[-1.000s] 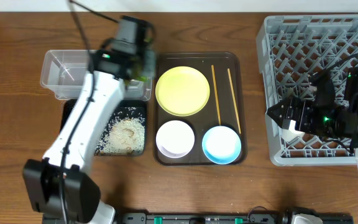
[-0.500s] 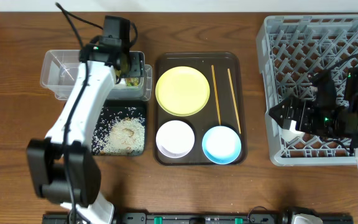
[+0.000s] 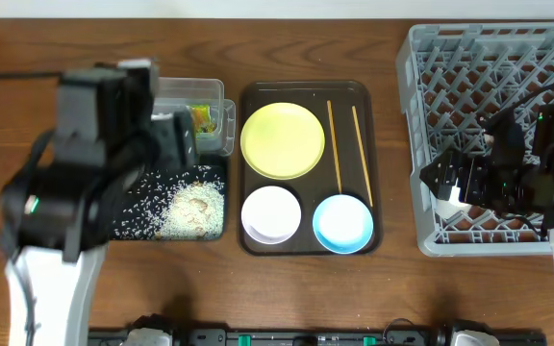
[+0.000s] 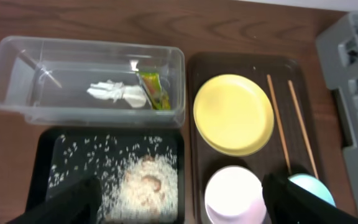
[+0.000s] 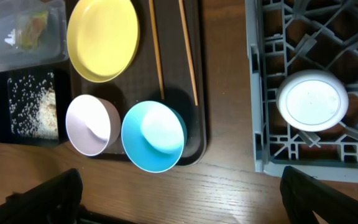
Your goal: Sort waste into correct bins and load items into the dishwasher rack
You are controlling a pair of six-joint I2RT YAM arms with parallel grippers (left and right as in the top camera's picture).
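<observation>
The clear tub holds a crumpled white napkin and a green-orange wrapper. Rice scraps lie in the black tray in front of it. High above both, my left gripper is open and empty. The brown serving tray carries the yellow plate, white bowl, blue bowl and two chopsticks. A white cup sits upside down in the grey rack. My right gripper hangs open and empty above the rack's front-left corner.
Bare wooden table separates the serving tray from the rack. The raised left arm hides much of the tub and black tray from overhead.
My left gripper opened over the clear tub, leaving the wrapper inside, and the arm rose and drew back to the left. The right arm has barely moved.
</observation>
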